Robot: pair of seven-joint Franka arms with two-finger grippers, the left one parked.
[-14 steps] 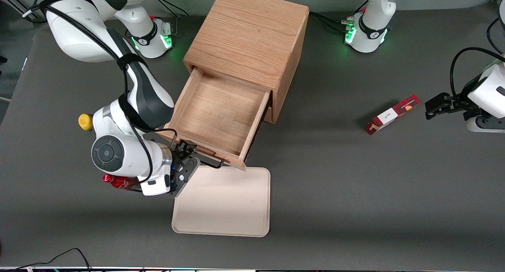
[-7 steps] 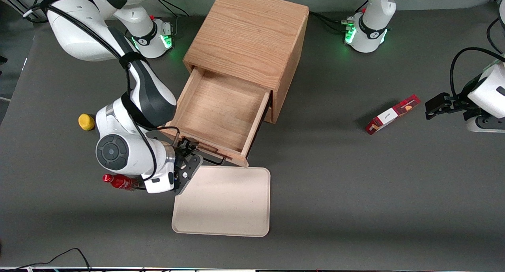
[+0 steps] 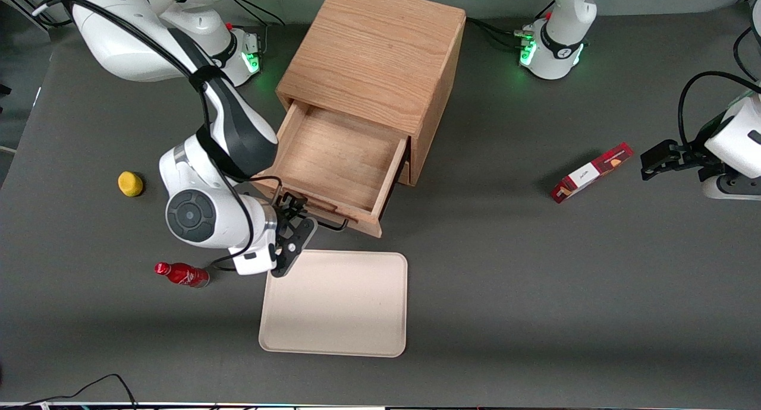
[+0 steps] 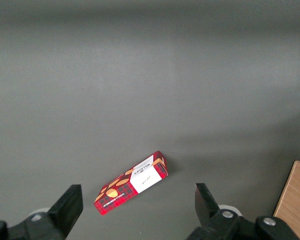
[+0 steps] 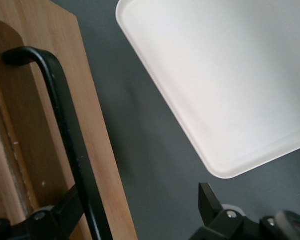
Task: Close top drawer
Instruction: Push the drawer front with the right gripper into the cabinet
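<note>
The top drawer (image 3: 336, 160) of the oak cabinet (image 3: 374, 59) stands partly pulled out and looks empty inside. Its thin black wire handle (image 3: 326, 221) faces the front camera. My right gripper (image 3: 297, 224) is at the drawer's front, at the end of the handle toward the working arm's side. In the right wrist view the gripper (image 5: 135, 212) is open. One of its fingers (image 5: 55, 215) lies against the black handle (image 5: 65, 125) and the drawer front (image 5: 95, 125). The other finger (image 5: 209, 200) hangs over the bare table. The lower drawer is hidden under the top one.
A cream tray (image 3: 336, 303) lies on the table just nearer the front camera than the drawer, and shows in the right wrist view (image 5: 225, 80). A red bottle (image 3: 181, 274) and a yellow object (image 3: 129, 183) lie beside the arm. A red box (image 3: 591, 172) lies toward the parked arm's end.
The drawer has slid partway into the cabinet, away from the front camera. My gripper has moved with its front edge. The red bottle has come into full view.
</note>
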